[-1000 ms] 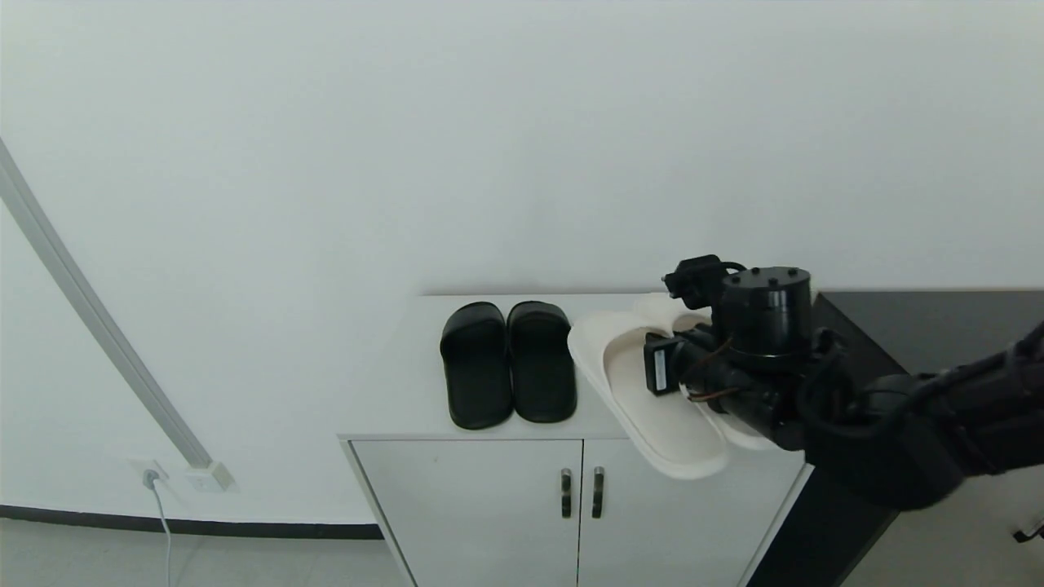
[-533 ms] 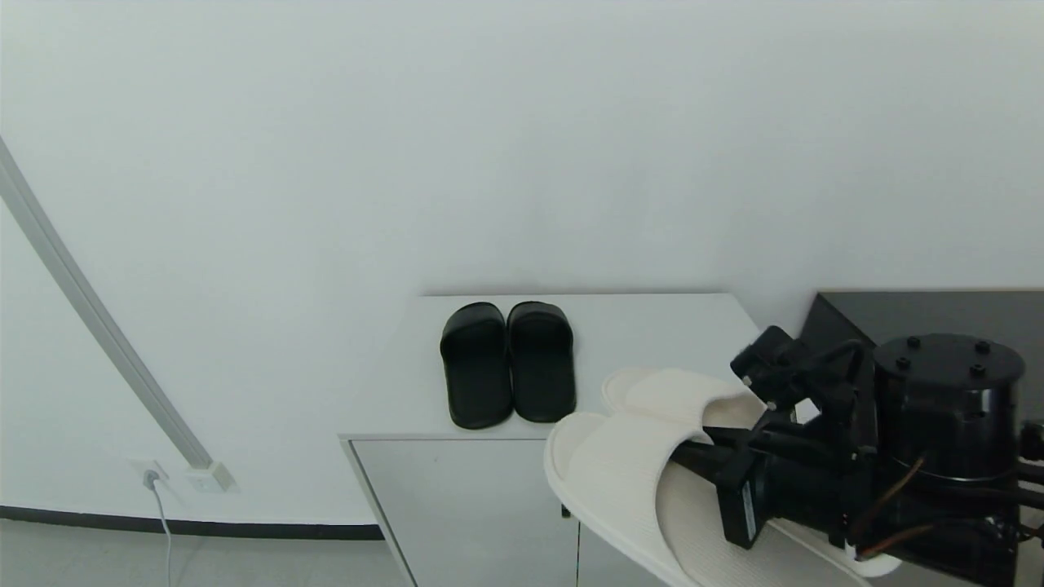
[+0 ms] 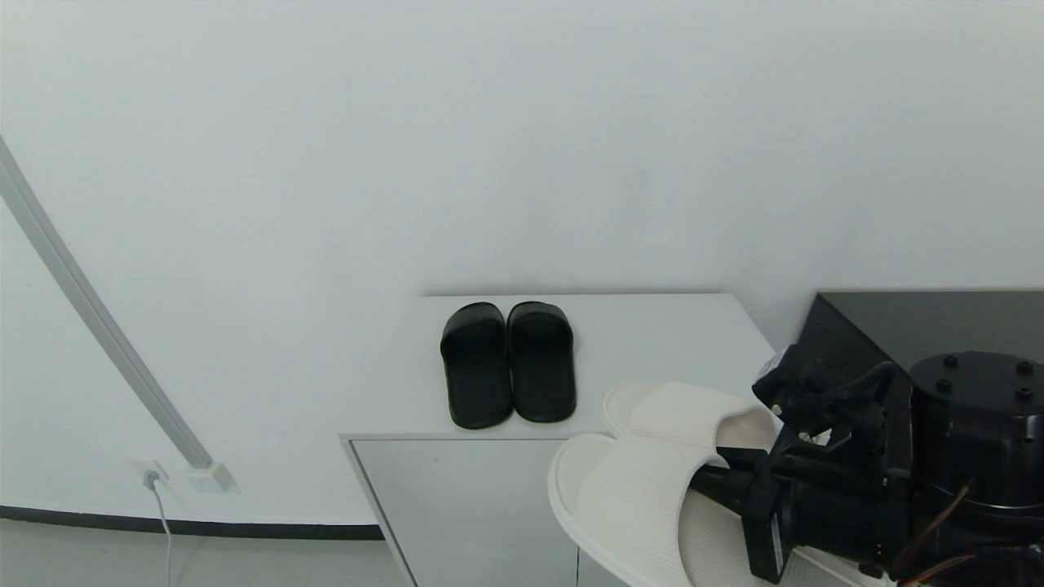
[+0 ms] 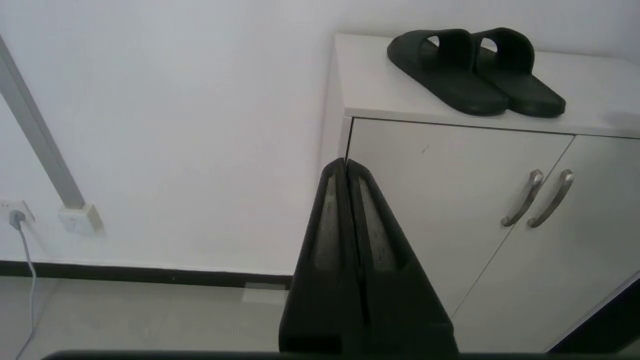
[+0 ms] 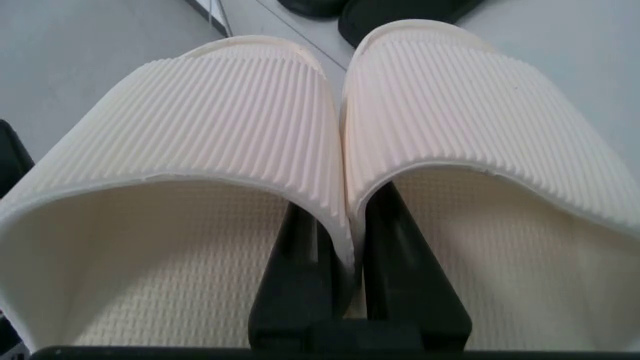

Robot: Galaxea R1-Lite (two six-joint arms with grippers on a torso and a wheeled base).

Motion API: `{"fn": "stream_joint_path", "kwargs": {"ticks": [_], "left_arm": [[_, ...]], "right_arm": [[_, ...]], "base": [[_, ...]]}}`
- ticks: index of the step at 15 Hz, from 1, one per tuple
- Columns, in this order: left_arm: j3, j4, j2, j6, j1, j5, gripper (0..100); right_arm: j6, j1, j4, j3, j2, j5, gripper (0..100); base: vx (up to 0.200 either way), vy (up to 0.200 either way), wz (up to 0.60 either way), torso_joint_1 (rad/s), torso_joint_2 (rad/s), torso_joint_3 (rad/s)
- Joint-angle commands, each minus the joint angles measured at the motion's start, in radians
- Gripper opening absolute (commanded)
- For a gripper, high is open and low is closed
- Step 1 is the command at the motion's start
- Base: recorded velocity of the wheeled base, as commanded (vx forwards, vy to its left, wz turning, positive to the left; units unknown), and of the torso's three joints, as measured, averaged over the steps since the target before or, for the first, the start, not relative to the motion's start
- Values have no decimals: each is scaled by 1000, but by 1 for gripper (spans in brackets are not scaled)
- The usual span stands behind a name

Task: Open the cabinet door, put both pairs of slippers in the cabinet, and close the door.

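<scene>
Two pairs of slippers are in view. The pair of cream-white ribbed slippers hangs in the air in front of the cabinet's right door, toes toward the wall. The right gripper carries it, one black finger inside each slipper and the two adjoining strap walls clamped between them. The pair of black rubber slide slippers lies side by side, touching, on the top of the low white two-door cabinet, left of centre. Both doors are closed; the left wrist view shows the two metal bar handles close together at the door seam. The left gripper hangs low to the left of the cabinet, its fingers pressed together on nothing.

A black-topped table stands against the cabinet's right side. A grey slanted wall duct ends near a wall socket.

Two seconds ago the cream-white pair lay on the cabinet top at the right; it is now off the top, lower and nearer the robot. The black pair has not moved.

In the head view the carried pair covers the handles, and its heels are cut off by the lower edge.
</scene>
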Motion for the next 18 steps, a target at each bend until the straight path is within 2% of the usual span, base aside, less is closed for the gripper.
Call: {"fn": "stream_joint_path", "kwargs": {"ticks": [1,8,18], "left_arm": [[0,0,1,0,0,0,0],[-1,0,1,0,0,0,0],[-1,0,1,0,0,0,0]], "right_arm": [[-2,0,0,1,7,0,0],[-3,1,0,17,2,3,0],[0,0,0,18,6,5,0]], "base": [[-200,0,0,7,-2,2],[-200,0,0,3,4,4],[0,0,0,0,0,0]]}}
